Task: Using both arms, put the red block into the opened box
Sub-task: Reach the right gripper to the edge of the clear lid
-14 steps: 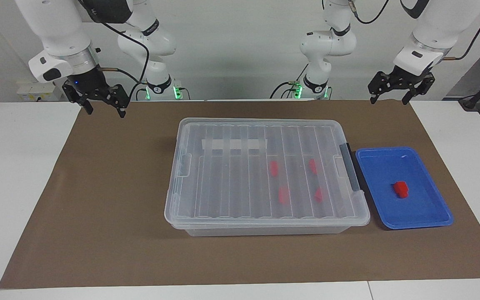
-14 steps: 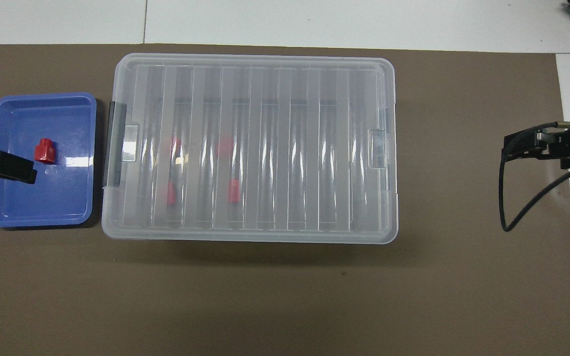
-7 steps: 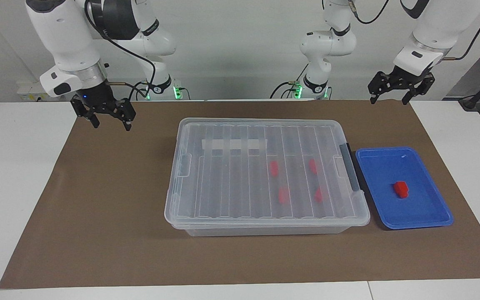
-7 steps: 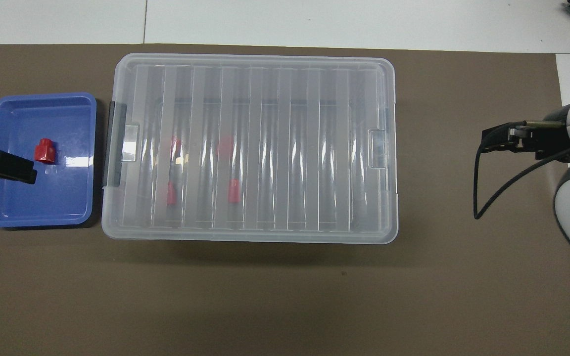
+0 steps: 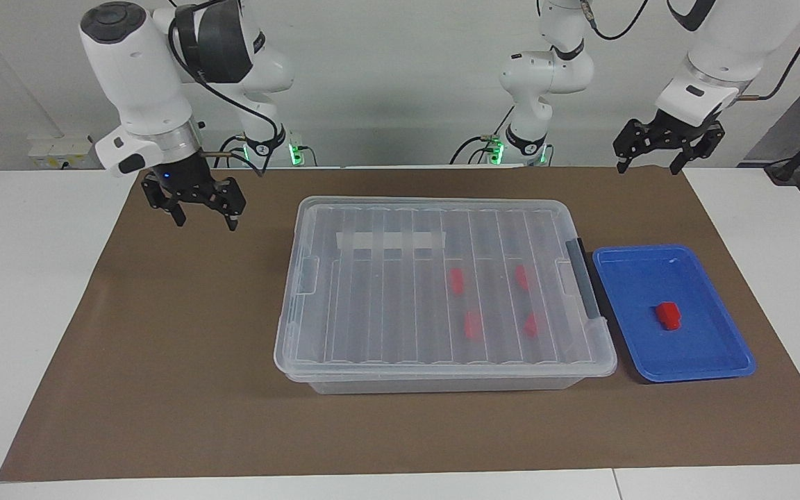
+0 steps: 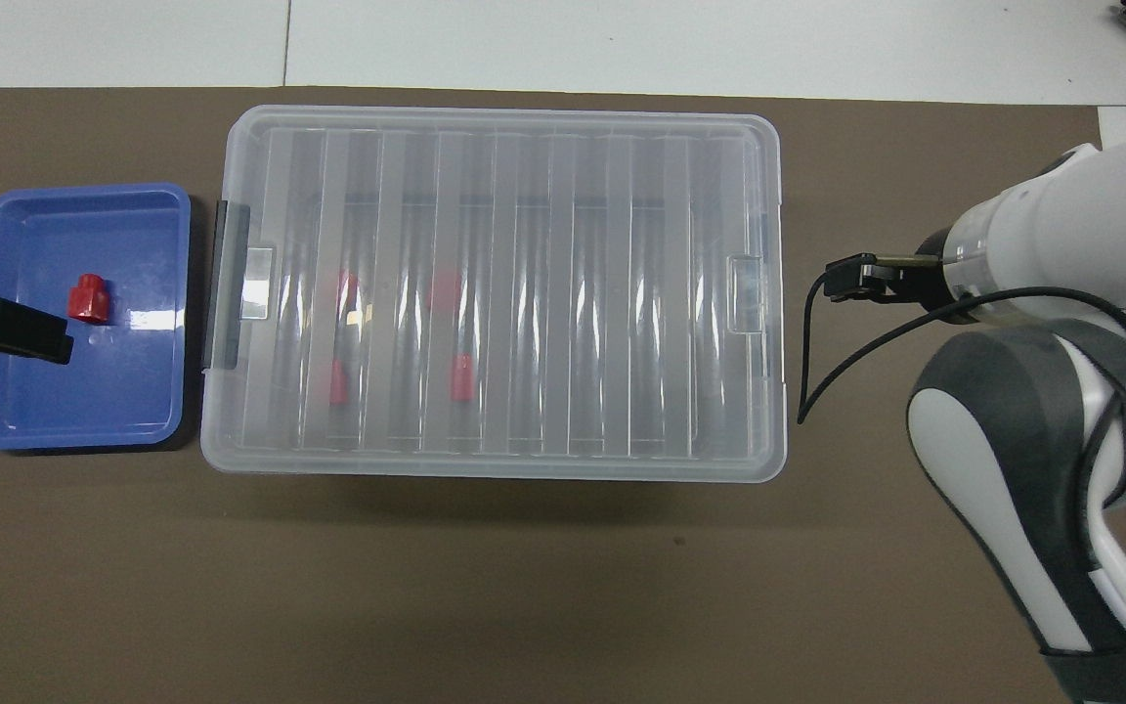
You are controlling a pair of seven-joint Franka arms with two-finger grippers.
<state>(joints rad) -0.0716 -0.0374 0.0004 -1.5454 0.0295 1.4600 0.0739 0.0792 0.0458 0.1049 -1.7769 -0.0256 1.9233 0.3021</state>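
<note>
The red block (image 5: pixel 667 316) lies in the blue tray (image 5: pixel 712 371) at the facing view's lower right, beside the lidded clear box (image 5: pixel 372 312). The right gripper (image 5: pixel 202 219), upper left, and the left gripper (image 5: pixel 650 165), upper right, both hang wide open and empty.

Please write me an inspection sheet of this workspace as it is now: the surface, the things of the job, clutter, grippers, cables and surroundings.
Surface: brown mat on a white table.
Job's things: box with its lid on; four red blocks inside. One red block in the blue tray, which lies beside the box toward the left arm's end.
Clutter: a black ridged object on the table, at the overhead view's upper right corner.
Grippers: right gripper open, empty, over the mat; left gripper open, empty, over the mat's edge at its own end.
Cables: black cable hanging by the right wrist.
Surroundings: white wall, green lights at the arm bases.
</note>
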